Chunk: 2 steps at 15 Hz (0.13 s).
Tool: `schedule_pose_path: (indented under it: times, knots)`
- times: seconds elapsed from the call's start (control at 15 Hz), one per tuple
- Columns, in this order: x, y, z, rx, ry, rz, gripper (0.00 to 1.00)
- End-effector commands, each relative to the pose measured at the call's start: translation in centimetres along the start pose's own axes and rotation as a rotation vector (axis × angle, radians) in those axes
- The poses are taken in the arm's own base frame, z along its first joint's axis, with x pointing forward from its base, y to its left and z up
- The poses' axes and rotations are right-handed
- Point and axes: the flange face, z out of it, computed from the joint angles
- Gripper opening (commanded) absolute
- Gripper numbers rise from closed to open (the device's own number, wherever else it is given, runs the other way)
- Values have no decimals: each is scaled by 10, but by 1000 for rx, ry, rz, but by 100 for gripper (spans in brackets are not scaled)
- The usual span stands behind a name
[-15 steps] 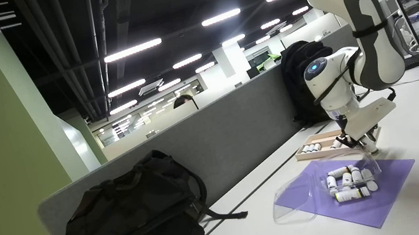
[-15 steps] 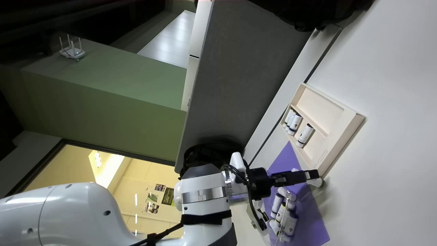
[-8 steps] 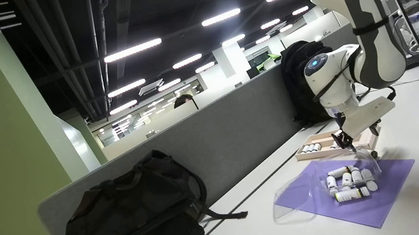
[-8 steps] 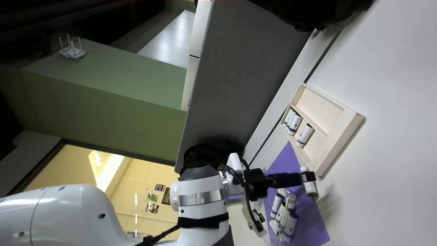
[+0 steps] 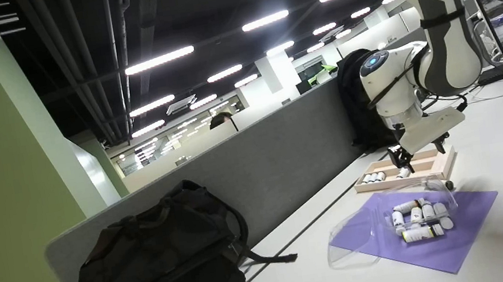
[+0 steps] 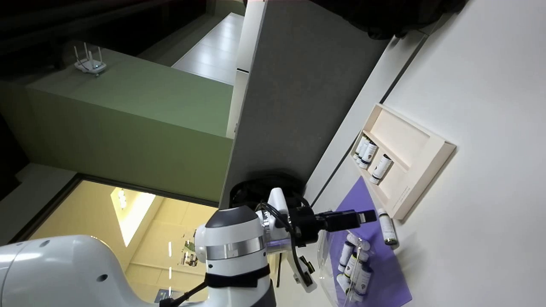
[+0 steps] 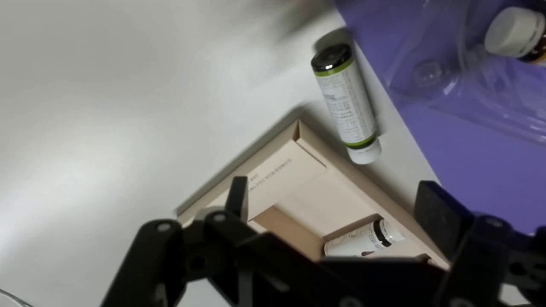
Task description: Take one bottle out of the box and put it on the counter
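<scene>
A white bottle with a dark base and green bands lies on its side on the white counter, in the strip between the box and the purple sheet. In an exterior view the same bottle lies just off the corner of the box. The tan box holds several bottles in one compartment, including a lone bottle apart from a small group. Raised over the box, my gripper stands wide open with nothing between its fingers. An exterior view also shows the gripper above the box.
Beside the box lies a purple sheet bearing a clear plastic container and several more bottles. A grey partition runs along the counter's back. A black backpack leans against it.
A second ago the gripper was around the bottle at the counter. It has opened and let go, then risen and drawn away from the bottle, which now lies flat beside the box.
</scene>
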Motion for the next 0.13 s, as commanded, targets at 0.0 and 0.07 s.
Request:
schedule_pose_path:
  times: [0.0, 0.07]
  knots:
    - [0, 0, -1, 2, -1, -3, 100]
    - [0, 0, -1, 1, -1, -3, 100]
